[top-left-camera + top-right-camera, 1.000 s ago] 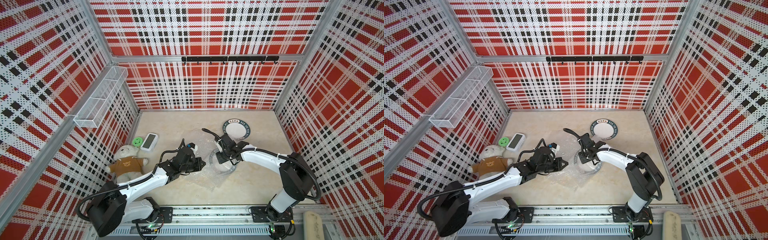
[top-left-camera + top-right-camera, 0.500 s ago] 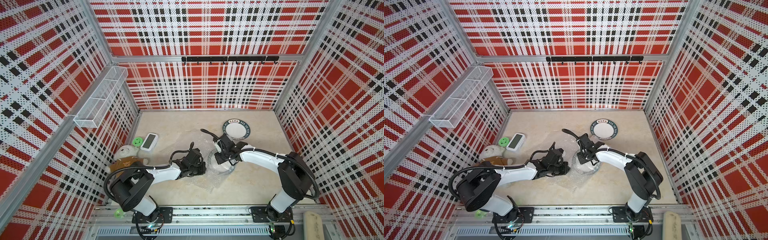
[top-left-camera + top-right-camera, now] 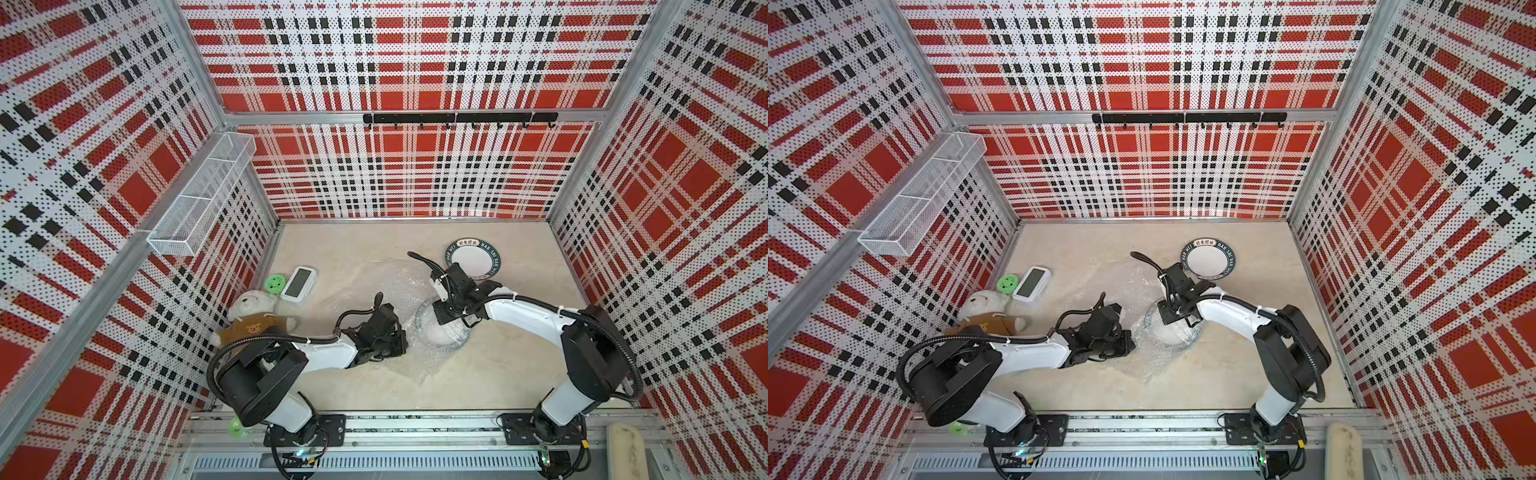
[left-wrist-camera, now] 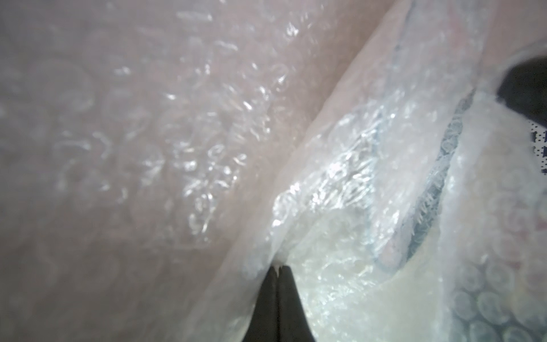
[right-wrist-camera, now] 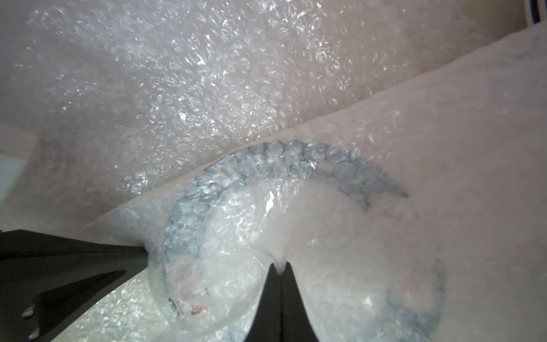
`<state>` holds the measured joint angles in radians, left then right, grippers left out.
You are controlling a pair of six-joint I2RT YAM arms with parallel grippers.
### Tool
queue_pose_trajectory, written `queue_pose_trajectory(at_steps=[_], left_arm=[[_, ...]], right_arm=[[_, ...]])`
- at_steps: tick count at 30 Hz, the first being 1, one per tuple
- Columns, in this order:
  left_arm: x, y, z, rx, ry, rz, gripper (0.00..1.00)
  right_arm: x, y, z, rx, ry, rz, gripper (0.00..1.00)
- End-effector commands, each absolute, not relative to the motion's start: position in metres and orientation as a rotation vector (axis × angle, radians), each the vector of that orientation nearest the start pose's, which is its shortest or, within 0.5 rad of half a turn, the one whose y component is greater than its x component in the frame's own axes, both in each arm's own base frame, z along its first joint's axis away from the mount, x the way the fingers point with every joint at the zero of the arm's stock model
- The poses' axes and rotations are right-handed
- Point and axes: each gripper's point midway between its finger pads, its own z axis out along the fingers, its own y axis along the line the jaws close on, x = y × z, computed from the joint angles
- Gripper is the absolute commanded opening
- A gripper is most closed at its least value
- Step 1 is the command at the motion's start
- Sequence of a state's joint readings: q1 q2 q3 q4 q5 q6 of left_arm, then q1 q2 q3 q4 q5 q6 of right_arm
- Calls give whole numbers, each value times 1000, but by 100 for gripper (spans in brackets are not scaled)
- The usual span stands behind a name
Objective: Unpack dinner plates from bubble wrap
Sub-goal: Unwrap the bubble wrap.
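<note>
While its tips clamp a fold of clear small-bubble plastic wrap (image 4: 340,165), the left end effector (image 4: 278,268) faces the right end effector (image 5: 279,270), likewise pinched shut on that film. Beneath the latter lies a wrapped round white dark-rimmed plate (image 5: 207,189); a bare lettered plate (image 3: 473,262) sits on the beige table (image 3: 498,374) beyond it.

Counts: 2 plates in view, 1 bare dinner plate (image 3: 473,262) and 1 wrapped dinner plate (image 3: 438,334) (rim shows through the film). Bubble wrap (image 3: 397,291): overlapping sheets, can't tell how many. 1 teddy bear (image 3: 253,316), 1 green disc (image 3: 275,283), 1 white display unit (image 3: 299,282), 1 wire basket (image 3: 203,199) (three compartments), 1 hook rail (image 3: 459,118). 2 arms: left end effector (image 4: 278,266), right end effector (image 5: 279,266).
</note>
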<state>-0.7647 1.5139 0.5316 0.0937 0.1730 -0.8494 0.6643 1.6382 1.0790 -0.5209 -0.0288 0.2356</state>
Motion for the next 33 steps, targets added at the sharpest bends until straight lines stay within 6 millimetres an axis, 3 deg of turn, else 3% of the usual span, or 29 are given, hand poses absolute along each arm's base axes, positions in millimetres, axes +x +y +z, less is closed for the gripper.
queue_pose_trajectory(at_steps=[1,10,18,24,27,30,33], left_arm=[[217,-235,-12,-105,2753,-697,0],[218,-233,-21,-156,2761,-697,0],[216,-229,-20,-189,2752,-719,0],[217,-224,-19,-205,2745,-709,0],[218,-225,-18,-207,2742,-715,0],[223,-236,-7,-191,2710,-823,0],[232,-248,24,-149,2629,-920,0]], right_arm=[[315,250,109,-543,2544,427,2],[311,233,124,-443,2500,576,3],[321,222,100,-413,2555,551,3],[337,193,89,-288,2605,487,5],[339,189,84,-261,2631,484,9],[337,197,80,-283,2643,540,8],[337,198,80,-275,2635,555,5]])
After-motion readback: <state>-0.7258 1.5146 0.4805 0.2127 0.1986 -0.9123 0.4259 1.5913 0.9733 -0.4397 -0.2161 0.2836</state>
